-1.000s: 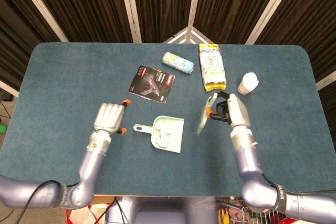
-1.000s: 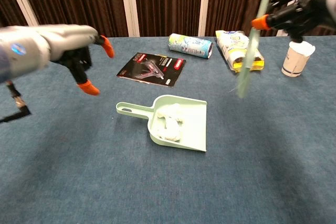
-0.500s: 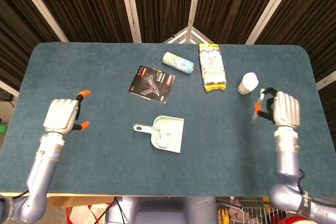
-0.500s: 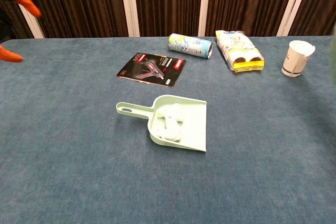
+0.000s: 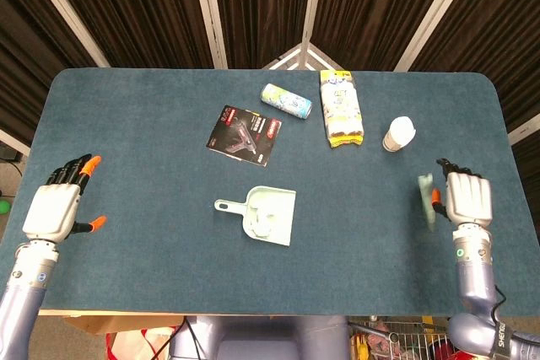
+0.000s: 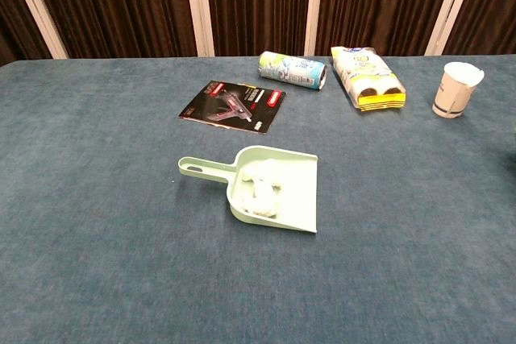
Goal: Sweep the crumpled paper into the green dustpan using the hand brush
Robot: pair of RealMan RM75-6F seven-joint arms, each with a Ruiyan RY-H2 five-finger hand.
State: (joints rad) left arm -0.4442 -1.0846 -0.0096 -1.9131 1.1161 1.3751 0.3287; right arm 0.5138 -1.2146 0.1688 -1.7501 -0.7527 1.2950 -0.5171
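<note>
The green dustpan [image 5: 272, 208] [image 6: 294, 183] lies mid-table with its handle pointing left. Crumpled white paper [image 5: 262, 224] [image 6: 258, 191] sits inside it. In the head view my right hand [image 5: 468, 200] is at the table's right edge, and it holds the pale green hand brush [image 5: 426, 200] upright against its thumb side. My left hand [image 5: 55, 208] hovers at the table's left edge, far from the dustpan, with its fingers spread and nothing in it. The chest view shows neither hand.
A black leaflet [image 5: 245, 135] lies behind the dustpan. A can on its side [image 5: 286, 100], a yellow-edged packet [image 5: 341, 107] and a white cup [image 5: 398, 133] stand along the back right.
Both arms have pulled back and outward to the table's sides. The right hand carried the brush away from the dustpan, and both hands have left the chest view.
</note>
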